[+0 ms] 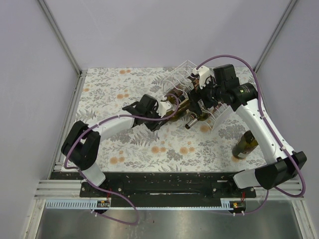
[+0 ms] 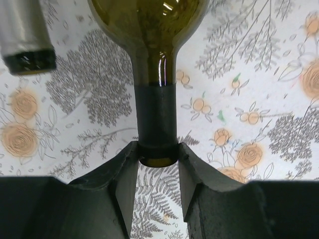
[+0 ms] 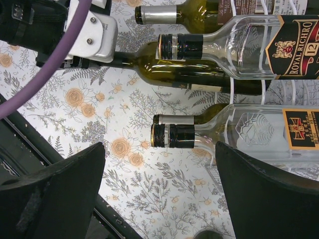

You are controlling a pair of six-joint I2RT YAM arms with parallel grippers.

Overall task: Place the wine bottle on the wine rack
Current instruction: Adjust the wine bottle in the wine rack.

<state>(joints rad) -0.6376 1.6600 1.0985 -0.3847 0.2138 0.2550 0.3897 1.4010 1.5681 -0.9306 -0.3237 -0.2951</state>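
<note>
Top view: we are seeing the left tool [image 1: 163, 106] clamping the neck of the wine bottle [image 1: 178, 103], which is lying level with its body reaching in among the ribs of the wine rack [image 1: 185, 69] toward the back of the counter [image 1: 124, 144]. The right tool [image 1: 200, 92] is hovering over the rack, and a further bottle [image 1: 245, 144] is standing upright well apart, beside the right arm

Left wrist view: only here are we seeing the grip itself, the dark fingers [image 2: 119, 179] pressing both sides of the neck just at its lip. A silver-capped bottle [image 2: 27, 45] is showing its mouth at upper left

Right wrist view: the right tool is standing wide open and holding nothing. Beyond it, clear bottles [image 3: 239, 45] with dark labels are lying in the rack, the green wine bottle lying between them. Whether its body is resting in a cradle we cannot tell
</note>
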